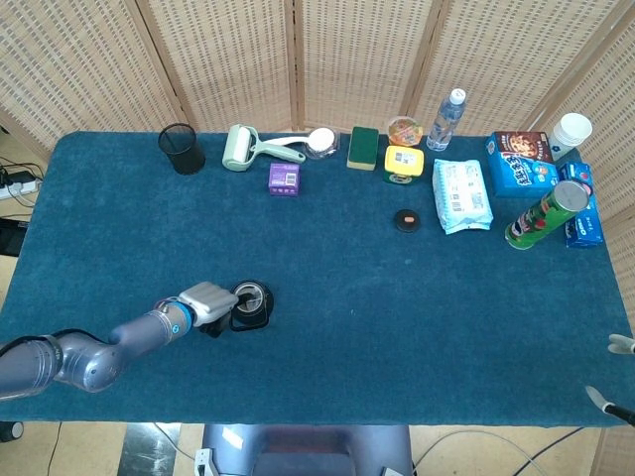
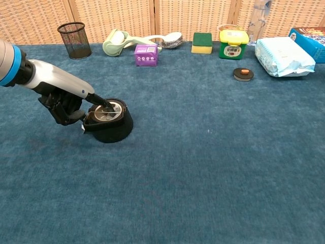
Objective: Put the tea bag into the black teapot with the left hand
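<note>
Purple box (image 2: 146,55), mesh cup (image 2: 74,40) well behind teapot (image 2: 112,127) — apart.

Matt black teapot (image 2: 110,127) on rough blue cloth table cover (image 2: 203,168).

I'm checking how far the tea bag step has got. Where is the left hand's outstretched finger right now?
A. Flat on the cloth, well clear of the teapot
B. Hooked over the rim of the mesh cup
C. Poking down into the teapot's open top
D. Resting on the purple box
C. In the chest view the left hand sits beside the teapot, with one finger reaching over the rim into its opening.
</note>
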`<state>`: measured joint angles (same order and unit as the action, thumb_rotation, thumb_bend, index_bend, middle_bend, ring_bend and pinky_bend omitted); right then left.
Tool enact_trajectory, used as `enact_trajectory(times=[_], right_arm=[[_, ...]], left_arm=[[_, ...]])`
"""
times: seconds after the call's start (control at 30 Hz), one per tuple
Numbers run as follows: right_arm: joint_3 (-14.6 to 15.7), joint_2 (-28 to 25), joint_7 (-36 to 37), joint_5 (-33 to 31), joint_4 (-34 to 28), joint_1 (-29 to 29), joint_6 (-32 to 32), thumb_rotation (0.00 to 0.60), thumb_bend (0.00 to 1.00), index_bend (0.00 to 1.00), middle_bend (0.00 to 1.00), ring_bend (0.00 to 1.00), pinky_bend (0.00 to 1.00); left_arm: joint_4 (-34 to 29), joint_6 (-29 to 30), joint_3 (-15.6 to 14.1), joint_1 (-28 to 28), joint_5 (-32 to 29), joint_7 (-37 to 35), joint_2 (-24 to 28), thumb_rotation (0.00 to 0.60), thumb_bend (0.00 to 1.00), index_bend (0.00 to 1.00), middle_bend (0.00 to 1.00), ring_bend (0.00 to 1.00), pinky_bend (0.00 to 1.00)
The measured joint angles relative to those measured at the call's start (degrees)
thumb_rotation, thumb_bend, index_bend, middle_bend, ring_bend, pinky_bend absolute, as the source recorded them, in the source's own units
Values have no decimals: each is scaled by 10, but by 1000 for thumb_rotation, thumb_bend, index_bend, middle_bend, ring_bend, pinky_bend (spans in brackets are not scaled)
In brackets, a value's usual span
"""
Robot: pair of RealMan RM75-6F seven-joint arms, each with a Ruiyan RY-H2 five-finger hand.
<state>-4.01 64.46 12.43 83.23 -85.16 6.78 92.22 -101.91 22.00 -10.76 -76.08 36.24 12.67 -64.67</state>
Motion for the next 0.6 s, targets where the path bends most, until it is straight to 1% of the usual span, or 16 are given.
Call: enact_trajectory(times=[0.1,0.33,0.43,0.6], right_arm=[[-1,0,0,0,-1,0,0,600,98,263,367,305,392],[-1,-1,-3,2,-2,-2,-2,600,99,263,366,305,392],[-2,-2,-4,3,-3,-2,-1,600,99,263,367,305,392],[-1,-2,-4,3,-4,-1,-1,600,100,262,367,306,393]], left_arm=[[-12,10,10,7,14,-13,11,600,895,29,994,959,917],[-49,28,31,37,69,-42,58,600,889,29,995,959,917],[-54,29,33,49,86,-52,70,600,882,29,994,959,917],[-50,26,32,57,97,-60,70,600,881,28,994,959,917]])
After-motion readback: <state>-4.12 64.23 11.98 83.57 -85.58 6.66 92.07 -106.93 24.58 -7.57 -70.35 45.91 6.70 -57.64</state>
